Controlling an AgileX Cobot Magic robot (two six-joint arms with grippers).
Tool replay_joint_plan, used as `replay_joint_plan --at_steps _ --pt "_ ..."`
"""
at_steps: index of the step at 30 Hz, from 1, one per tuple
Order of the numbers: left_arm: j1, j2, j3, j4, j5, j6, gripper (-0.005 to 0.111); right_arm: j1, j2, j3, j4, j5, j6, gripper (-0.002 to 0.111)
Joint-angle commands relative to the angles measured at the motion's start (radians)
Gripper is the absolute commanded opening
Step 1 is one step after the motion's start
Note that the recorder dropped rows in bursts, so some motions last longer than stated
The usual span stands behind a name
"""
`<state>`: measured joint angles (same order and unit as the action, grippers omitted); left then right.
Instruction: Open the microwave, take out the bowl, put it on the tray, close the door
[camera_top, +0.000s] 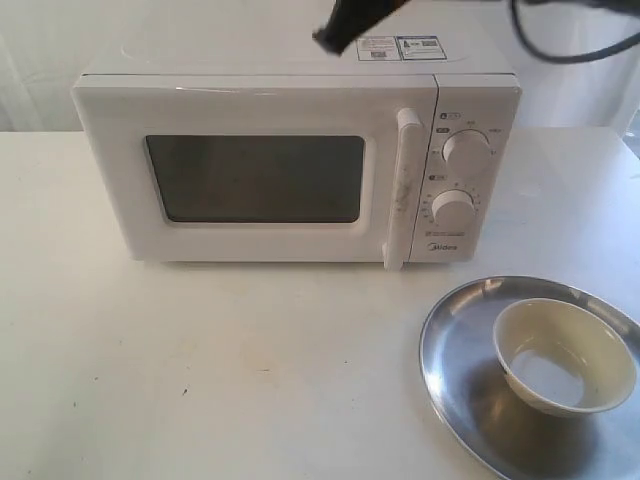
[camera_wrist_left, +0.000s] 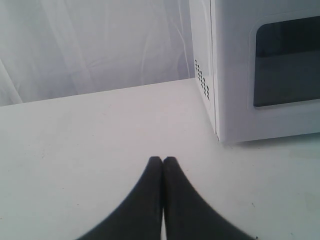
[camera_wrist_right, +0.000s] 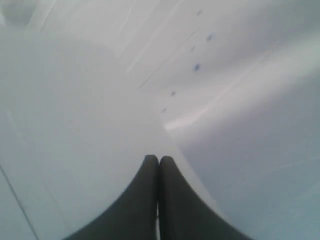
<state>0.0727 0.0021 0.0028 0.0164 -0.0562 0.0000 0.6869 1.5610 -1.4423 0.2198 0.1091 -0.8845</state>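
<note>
The microwave (camera_top: 300, 165) stood toward the far edge of the worktop (camera_top: 200, 370), its door (camera_top: 255, 180) flush with the front, so the oven looked shut. The bowl (camera_top: 565, 357) sat upright on the tray (camera_top: 460, 340) near the worktop's near right corner, which suggests the task was all but done. The left gripper (camera_wrist_left: 162, 160) had its fingertips pressed together on nothing, back toward the near left, well short of the microwave, probably parked clear of the door. The right gripper (camera_wrist_right: 158, 159) was likewise pinched together and empty, above the microwave's top, seemingly lifted away after pushing the door
</note>
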Motion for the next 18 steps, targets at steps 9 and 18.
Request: replay_joint_plan --at_steps 9,18 --pt "-0.005 -0.002 -0.003 -0.008 -0.004 0.0 0.0 0.12 -0.972 0.512 0.011 0.019 0.567 0.0" --pt "-0.005 -0.002 -0.003 -0.008 -0.004 0.0 0.0 0.12 -1.307 0.963 0.011 -0.048 0.68 0.0"
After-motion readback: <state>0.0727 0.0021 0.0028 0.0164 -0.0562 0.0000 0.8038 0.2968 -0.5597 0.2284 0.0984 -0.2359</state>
